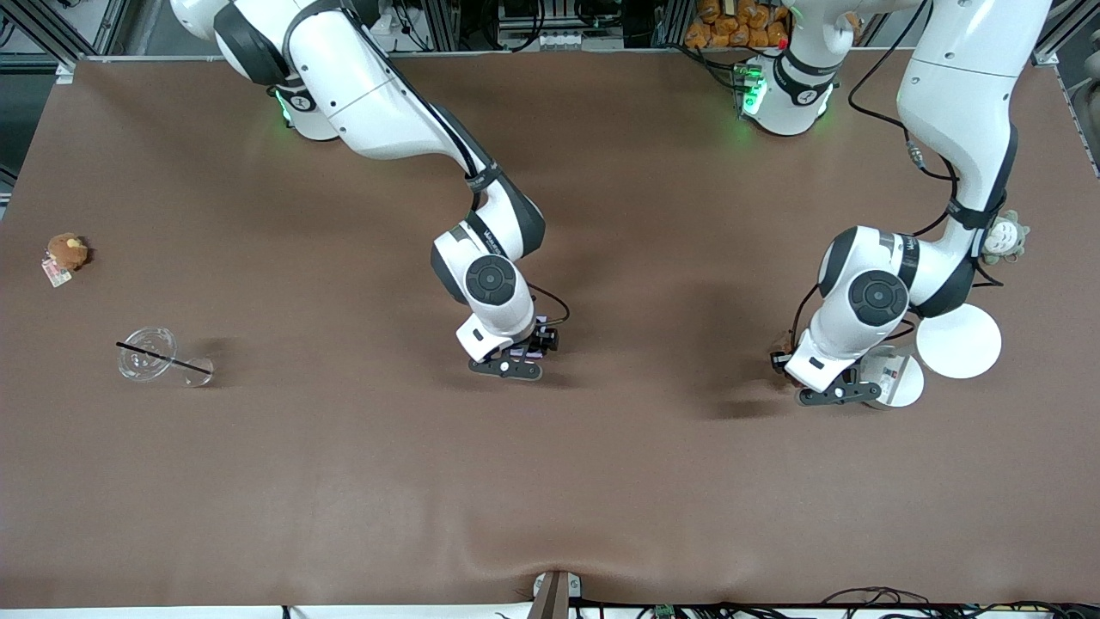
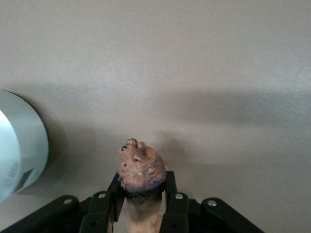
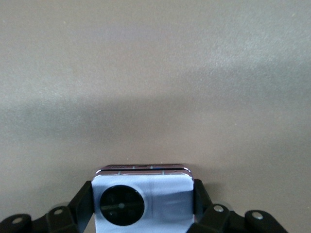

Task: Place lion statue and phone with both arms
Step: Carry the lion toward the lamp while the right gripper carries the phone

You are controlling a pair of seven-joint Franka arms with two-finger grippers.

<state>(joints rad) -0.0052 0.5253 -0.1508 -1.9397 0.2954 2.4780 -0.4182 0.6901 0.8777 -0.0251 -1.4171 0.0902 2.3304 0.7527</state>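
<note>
- Phone (image 3: 142,203) sat pinched between the fingers of the right gripper (image 1: 514,359), low over the middle of the table (image 1: 550,481), its lavender face and one black camera circle turned up toward the wrist camera.
- Setting it down well, I judged, called for a straight, slow descent until the lower edge met the mat, and only then a parting of the fingers, so the slim body would not tip.
- Bare brown mat lay on every side of that gripper, with the table's near edge well apart, so room was plentiful.
- Lion statue (image 2: 141,171) was clamped head-out in the left gripper (image 1: 838,391), low over the mat toward the left arm's end of the table.
- Caution was wanted there: a white cylinder (image 1: 894,378) lay just beside that gripper and a white disc (image 1: 958,341) near it, so release seemed safest on the clear side.
- Farther off, a clear cup lid (image 1: 148,352) with a straw and a brown plush (image 1: 67,252) lay well apart toward the right arm's end.
</note>
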